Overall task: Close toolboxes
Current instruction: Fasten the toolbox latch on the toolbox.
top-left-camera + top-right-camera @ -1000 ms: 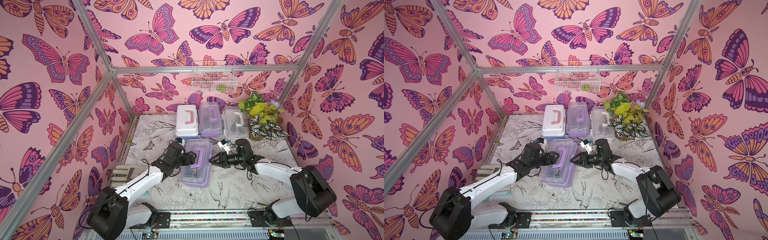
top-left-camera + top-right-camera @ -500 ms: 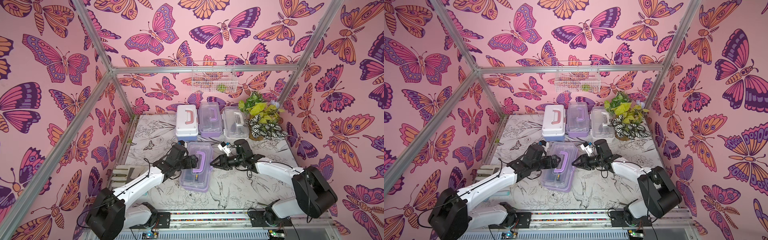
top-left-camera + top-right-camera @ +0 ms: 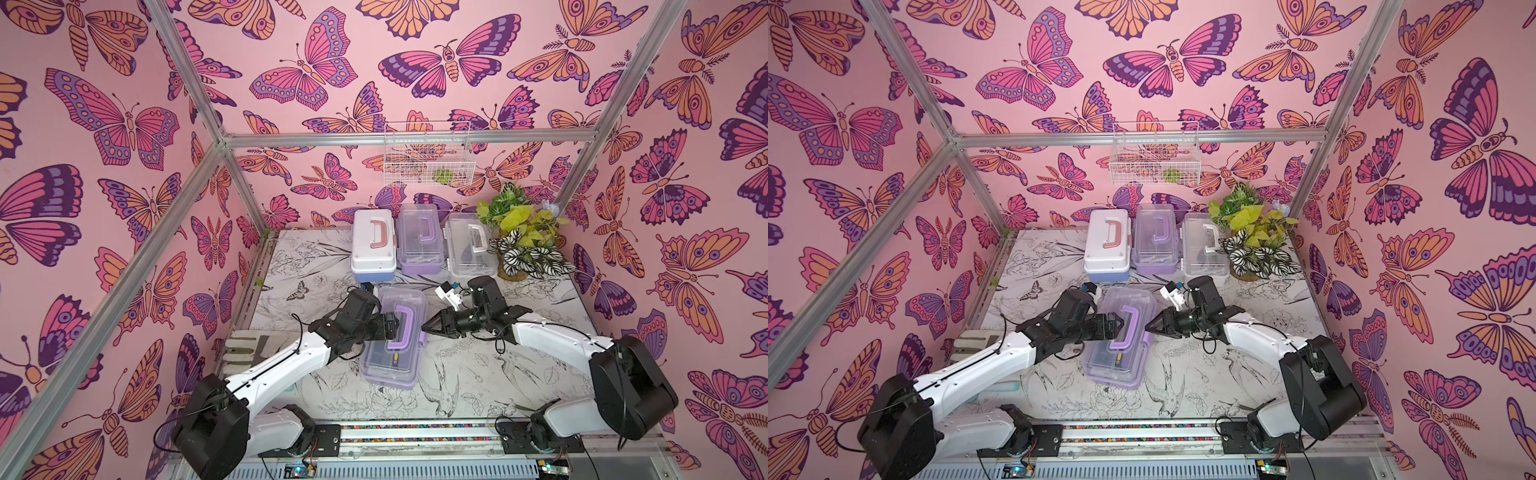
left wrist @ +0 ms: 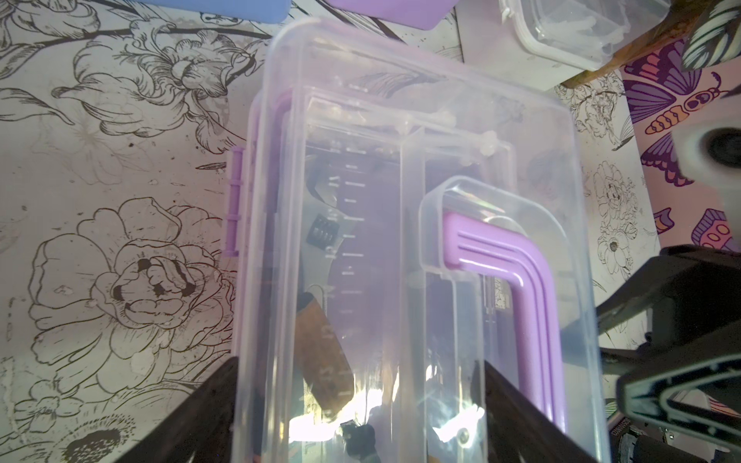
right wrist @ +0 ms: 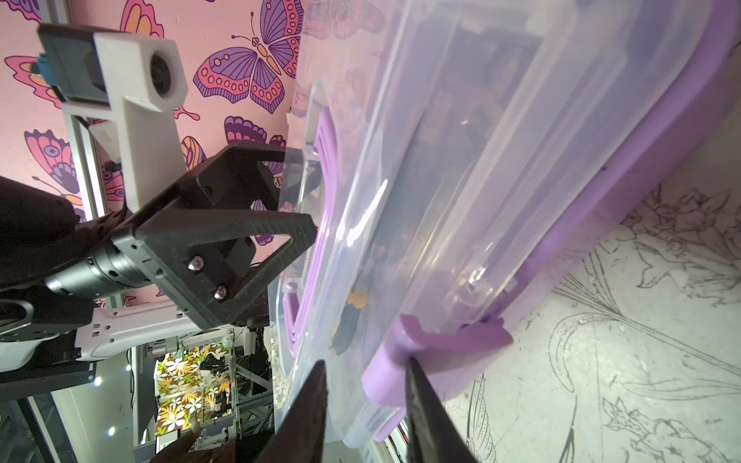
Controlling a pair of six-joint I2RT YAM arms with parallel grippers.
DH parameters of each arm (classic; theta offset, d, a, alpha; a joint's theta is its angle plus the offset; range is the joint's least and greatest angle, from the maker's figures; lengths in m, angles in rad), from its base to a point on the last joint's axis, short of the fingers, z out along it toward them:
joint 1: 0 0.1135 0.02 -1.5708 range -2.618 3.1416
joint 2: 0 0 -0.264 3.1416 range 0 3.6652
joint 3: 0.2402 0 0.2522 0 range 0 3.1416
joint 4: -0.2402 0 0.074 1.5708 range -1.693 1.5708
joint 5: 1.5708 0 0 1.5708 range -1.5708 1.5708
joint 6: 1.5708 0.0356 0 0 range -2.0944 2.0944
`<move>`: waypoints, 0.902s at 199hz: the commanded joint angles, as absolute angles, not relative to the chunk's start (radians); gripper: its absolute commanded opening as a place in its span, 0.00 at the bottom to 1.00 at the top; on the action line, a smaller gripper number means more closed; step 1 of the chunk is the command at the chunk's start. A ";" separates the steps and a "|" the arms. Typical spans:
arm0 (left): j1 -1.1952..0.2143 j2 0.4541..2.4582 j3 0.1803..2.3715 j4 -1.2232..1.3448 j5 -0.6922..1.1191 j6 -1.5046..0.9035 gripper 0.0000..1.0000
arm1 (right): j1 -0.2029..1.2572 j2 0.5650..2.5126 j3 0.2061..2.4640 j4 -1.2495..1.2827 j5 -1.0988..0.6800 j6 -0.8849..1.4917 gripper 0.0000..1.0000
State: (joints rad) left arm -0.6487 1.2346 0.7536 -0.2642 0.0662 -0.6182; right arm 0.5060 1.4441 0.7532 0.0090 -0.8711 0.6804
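Note:
A lilac toolbox (image 3: 392, 353) with a clear lid lies at mid-table in both top views, its lid down. My left gripper (image 3: 392, 327) is open at the box's left side, fingertips (image 5: 304, 230) against the lid beside the purple handle (image 4: 521, 272). In the left wrist view the clear lid (image 4: 361, 200) fills the space between the spread jaws of the left gripper (image 4: 359, 362). My right gripper (image 5: 365, 360) is at the box's right side, its narrow jaws closed over the lid's rim and the purple latch (image 5: 449, 352). Blue-and-white (image 3: 372, 245), lilac (image 3: 419, 241) and white (image 3: 469, 245) toolboxes stand in the back row.
A white wire basket (image 3: 428, 158) hangs on the back wall. Potted plants (image 3: 523, 237) stand at the back right next to the white toolbox. A grey slotted block (image 3: 249, 347) lies at the table's left edge. Metal frame posts run up the corners.
My left gripper has slid right onto the lid and spread wider. The right jaws have narrowed around the latch. The front toolbox has shifted slightly.

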 commanded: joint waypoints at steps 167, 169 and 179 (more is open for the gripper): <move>-0.684 1.315 0.742 -0.408 0.075 -0.654 0.99 | 0.538 1.486 0.681 0.111 -0.838 0.722 0.28; -0.684 1.314 0.741 -0.408 0.076 -0.654 0.99 | 0.539 1.488 0.680 0.114 -0.838 0.724 0.28; -0.684 1.316 0.740 -0.407 0.083 -0.658 0.99 | 0.546 1.491 0.671 0.132 -0.834 0.733 0.27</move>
